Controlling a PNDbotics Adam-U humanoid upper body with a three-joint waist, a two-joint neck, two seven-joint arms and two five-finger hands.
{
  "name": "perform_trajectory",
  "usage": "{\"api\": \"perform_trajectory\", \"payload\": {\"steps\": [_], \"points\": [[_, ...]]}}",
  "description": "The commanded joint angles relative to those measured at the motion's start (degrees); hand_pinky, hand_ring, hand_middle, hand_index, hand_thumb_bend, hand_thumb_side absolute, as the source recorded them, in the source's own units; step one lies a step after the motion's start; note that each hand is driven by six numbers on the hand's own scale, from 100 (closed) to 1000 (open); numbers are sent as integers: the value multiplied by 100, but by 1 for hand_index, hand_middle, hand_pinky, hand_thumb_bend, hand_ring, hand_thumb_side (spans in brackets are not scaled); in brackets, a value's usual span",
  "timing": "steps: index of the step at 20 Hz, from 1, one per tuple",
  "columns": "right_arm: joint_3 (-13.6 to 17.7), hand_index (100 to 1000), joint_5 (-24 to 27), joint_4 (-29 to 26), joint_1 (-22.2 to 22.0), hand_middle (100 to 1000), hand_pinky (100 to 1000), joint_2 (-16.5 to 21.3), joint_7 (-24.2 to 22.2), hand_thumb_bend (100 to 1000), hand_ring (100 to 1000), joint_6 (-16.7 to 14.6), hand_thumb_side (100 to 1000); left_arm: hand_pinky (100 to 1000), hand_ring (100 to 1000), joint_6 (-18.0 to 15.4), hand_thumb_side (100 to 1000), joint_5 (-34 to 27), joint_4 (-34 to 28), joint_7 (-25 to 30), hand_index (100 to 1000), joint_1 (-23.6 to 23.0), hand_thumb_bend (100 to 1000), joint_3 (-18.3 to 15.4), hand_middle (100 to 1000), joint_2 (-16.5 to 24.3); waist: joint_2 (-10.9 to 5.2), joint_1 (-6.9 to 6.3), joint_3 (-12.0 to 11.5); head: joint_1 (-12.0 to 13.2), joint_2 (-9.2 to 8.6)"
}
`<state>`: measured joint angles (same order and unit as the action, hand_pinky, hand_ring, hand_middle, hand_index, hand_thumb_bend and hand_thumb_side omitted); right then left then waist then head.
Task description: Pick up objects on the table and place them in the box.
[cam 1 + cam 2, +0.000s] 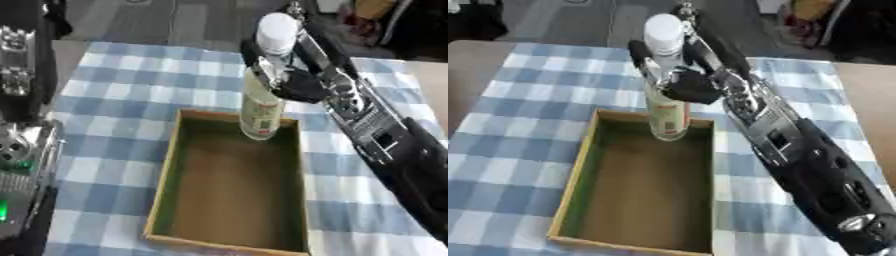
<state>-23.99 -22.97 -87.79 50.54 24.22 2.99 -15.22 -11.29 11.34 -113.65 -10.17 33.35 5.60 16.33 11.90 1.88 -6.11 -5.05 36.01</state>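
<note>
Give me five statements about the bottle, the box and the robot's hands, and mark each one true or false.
1. The right hand is curled round the bottle. True.
2. The bottle lies flat on the tablecloth. False: it is roughly upright, held over the far end of the box.
3. The bottle has a white cap. True.
4. The box already holds several objects. False: nothing shows inside it; only the bottle's base is at its far end.
5. The left hand is holding the box. False: no left hand shows in either view, only part of the left arm at the left edge.
</note>
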Motion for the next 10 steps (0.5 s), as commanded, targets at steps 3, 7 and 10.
{"api": "perform_trajectory", "payload": {"steps": [3,7,10], "points": [[-43,100,-173,97,24,100,100,-28,-15,100,100,-135,784,677,562,9,918,-13,-94,22,829,73,462,-9,744,66,-65,-24,-2,-42,-40],[-92,100,-178,158,8,100,100,-90,-46,100,100,-178,786,677,562,10,918,-14,-94,29,829,78,462,-8,744,63,-60,-26,-10,-31,-45],[-122,100,-153,172,8,100,100,-136,-71,100,100,-195,784,677,562,11,918,-14,-94,33,829,80,461,-7,744,61,-56,-27,-14,-33,-51]]}}
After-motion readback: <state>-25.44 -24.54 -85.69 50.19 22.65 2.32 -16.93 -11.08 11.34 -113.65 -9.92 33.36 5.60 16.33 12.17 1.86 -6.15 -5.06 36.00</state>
